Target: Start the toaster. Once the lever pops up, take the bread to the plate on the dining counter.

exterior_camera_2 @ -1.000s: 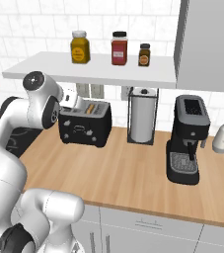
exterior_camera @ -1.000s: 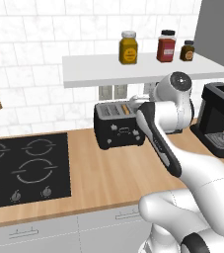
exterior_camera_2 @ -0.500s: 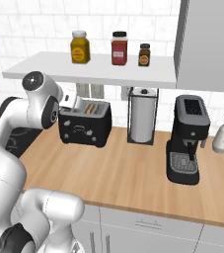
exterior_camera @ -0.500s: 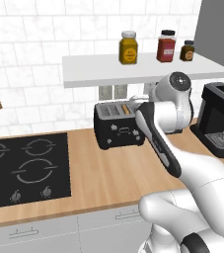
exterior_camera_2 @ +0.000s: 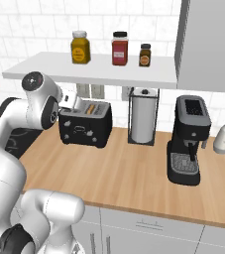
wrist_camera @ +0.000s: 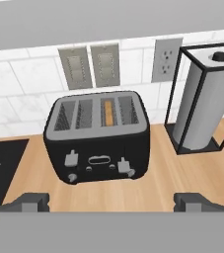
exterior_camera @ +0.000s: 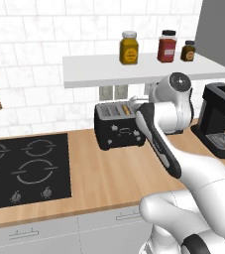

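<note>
Poised above the toaster [wrist_camera: 97, 136] with gripper [wrist_camera: 111, 201] spread wide and empty; bread [wrist_camera: 110, 112] seated in a slot, right lever apparently pressed, delivery to plate still ahead.

A wall of white rectangular tiles with pale grey grout [exterior_camera_2: 29, 30] backs the kitchen. A long white floating shelf [exterior_camera_2: 99, 69] is fixed to it and carries three jars: a yellow-orange jar with a pale lid [exterior_camera_2: 80, 47], a red jar with a black lid [exterior_camera_2: 119, 48] and a small brown jar with a dark lid [exterior_camera_2: 144, 55]. To the right hangs a plain grey wall cabinet [exterior_camera_2: 208, 44]. Two grey switch plates [wrist_camera: 90, 65] and a grey socket [wrist_camera: 163, 60] sit on the tiles under the shelf. The light-wood worktop [exterior_camera_2: 129, 173] runs along the wall over pale grey drawer fronts with slim bar handles [exterior_camera: 59, 230]. Lighting is even and soft.
</note>
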{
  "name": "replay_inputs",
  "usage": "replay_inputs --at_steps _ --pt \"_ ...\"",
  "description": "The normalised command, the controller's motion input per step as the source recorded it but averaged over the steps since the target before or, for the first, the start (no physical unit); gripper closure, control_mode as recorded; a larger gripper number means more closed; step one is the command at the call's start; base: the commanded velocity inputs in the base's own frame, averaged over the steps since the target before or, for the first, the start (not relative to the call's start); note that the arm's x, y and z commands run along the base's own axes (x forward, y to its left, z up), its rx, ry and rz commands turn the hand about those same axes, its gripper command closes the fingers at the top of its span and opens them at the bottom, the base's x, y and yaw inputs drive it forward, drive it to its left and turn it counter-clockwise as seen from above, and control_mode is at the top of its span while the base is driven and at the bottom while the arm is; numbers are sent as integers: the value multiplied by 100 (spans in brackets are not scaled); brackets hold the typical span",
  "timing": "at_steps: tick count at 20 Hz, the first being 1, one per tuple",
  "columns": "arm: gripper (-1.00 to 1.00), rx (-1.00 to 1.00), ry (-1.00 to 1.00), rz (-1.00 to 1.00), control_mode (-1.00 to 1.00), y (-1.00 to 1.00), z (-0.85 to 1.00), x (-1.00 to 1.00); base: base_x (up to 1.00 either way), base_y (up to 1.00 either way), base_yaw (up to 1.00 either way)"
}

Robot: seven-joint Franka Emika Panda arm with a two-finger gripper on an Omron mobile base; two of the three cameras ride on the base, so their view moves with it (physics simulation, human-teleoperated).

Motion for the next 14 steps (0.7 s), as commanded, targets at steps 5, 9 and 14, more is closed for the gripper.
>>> replay_inputs --at_steps 5,9,14 --pt "-100 0 0 0 -100 0 -3 0 0 0 0" --pt "-100 2 0 0 -100 0 -1 0 0 0 0" --pt "-100 1 0 0 -100 0 0 0 0 0 0"
